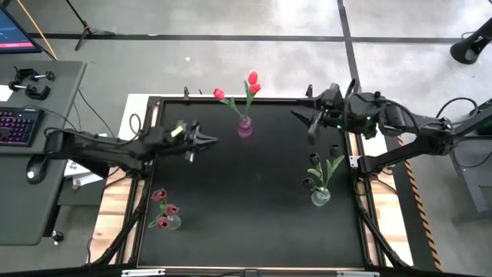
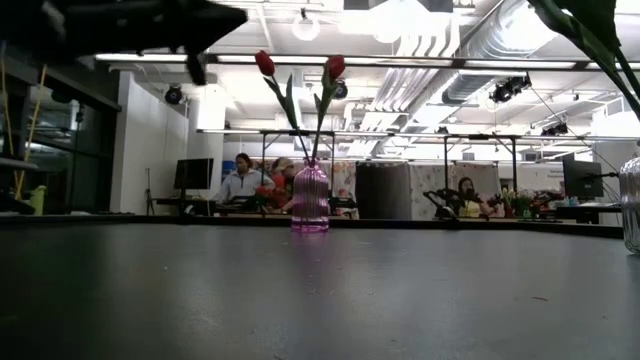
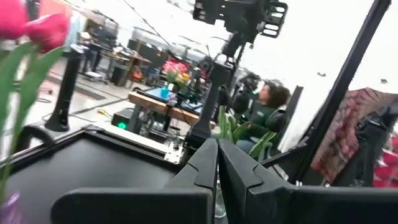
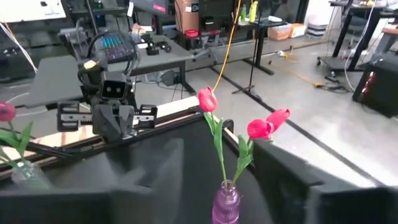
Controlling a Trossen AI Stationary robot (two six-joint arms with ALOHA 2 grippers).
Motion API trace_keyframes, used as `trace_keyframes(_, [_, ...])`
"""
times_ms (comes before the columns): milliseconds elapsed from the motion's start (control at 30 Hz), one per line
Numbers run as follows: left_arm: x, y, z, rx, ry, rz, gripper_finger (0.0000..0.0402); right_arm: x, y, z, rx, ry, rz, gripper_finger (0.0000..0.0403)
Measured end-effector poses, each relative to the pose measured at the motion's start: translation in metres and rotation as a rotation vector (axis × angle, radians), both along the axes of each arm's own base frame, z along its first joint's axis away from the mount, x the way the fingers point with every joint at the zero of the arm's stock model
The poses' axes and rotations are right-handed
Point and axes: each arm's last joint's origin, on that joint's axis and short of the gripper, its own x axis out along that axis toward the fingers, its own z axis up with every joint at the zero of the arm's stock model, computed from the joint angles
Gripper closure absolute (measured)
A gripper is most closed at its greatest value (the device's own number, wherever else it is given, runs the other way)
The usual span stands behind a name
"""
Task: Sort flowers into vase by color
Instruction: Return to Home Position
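A purple vase (image 1: 244, 128) at the table's far edge holds three red tulips (image 1: 253, 83) upright; it also shows in the low view (image 2: 310, 200) and the right wrist view (image 4: 225, 202). A clear vase (image 1: 320, 197) on the right holds dark-headed tulips with green leaves. Another clear vase (image 1: 168, 221) near the left front holds pink tulips (image 1: 161, 208). My left gripper (image 1: 214, 140) hovers left of the purple vase, shut (image 3: 217, 152). My right gripper (image 1: 302, 121) hovers right of that vase, open, and touches nothing.
The black table top (image 1: 254, 208) lies bare between the three vases. A metal frame (image 1: 361, 223) runs along the table's sides. A desk with a keyboard (image 1: 17, 125) stands to the left. People sit at benches beyond the far edge (image 2: 245, 180).
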Motion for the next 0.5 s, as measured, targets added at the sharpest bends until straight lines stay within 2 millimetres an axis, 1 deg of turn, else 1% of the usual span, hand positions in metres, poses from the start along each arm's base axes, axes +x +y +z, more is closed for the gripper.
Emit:
trace_keyframes(67, [-0.011, -0.003, -0.010, -0.013, -0.013, 0.007, 0.0401, 0.000, 0.000, 0.000, 0.018, -0.009, -0.004, 0.0275])
trace_keyframes(133, [-0.021, -0.006, -0.018, -0.019, -0.045, 0.006, 0.0401, -0.001, 0.000, 0.000, 0.041, -0.019, -0.009, 0.0347])
trace_keyframes(167, [-0.026, -0.007, -0.023, -0.027, -0.063, 0.008, 0.0401, -0.003, 0.000, 0.000, 0.052, -0.016, -0.010, 0.0374])
trace_keyframes(200, [-0.031, -0.008, -0.028, -0.039, -0.075, 0.013, 0.0401, -0.004, 0.000, -0.001, 0.062, -0.011, -0.012, 0.0386])
trace_keyframes(333, [-0.048, -0.010, -0.046, -0.080, -0.107, 0.044, 0.0401, -0.010, 0.000, -0.007, 0.081, 0.056, -0.012, 0.0382])
trace_keyframes(433, [-0.056, -0.010, -0.057, -0.104, -0.096, 0.058, 0.0401, -0.016, 0.001, -0.021, 0.073, 0.229, 0.033, 0.0398])
trace_keyframes(500, [-0.056, -0.010, -0.060, -0.106, -0.065, 0.063, 0.0401, -0.021, 0.002, -0.030, 0.168, 0.296, 0.009, 0.0399])
